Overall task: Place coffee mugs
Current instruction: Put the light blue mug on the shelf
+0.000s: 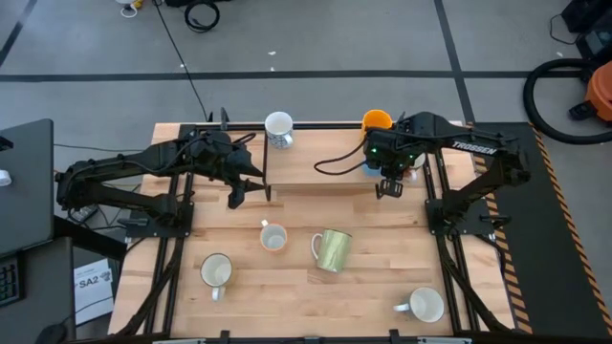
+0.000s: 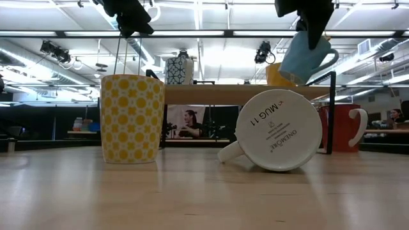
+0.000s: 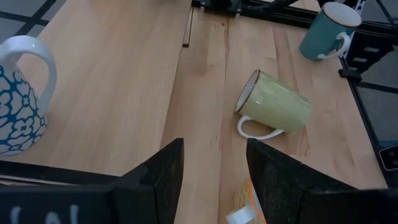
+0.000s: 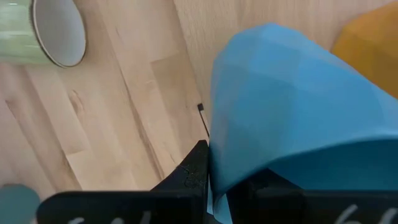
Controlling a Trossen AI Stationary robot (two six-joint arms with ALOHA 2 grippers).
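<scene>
Mugs are lying scattered over the wooden table. The right gripper is clamping a light blue mug between its fingers, holding it tilted in the air over the raised shelf, just beside the orange-yellow mug. The left gripper is hovering with its fingers parted and holding nothing, near the left end of the raised shelf, away from the pale yellow-green mug lying on its side.

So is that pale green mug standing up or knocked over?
Knocked over: the pale green mug lies on its side on the table, mouth sideways.
</scene>
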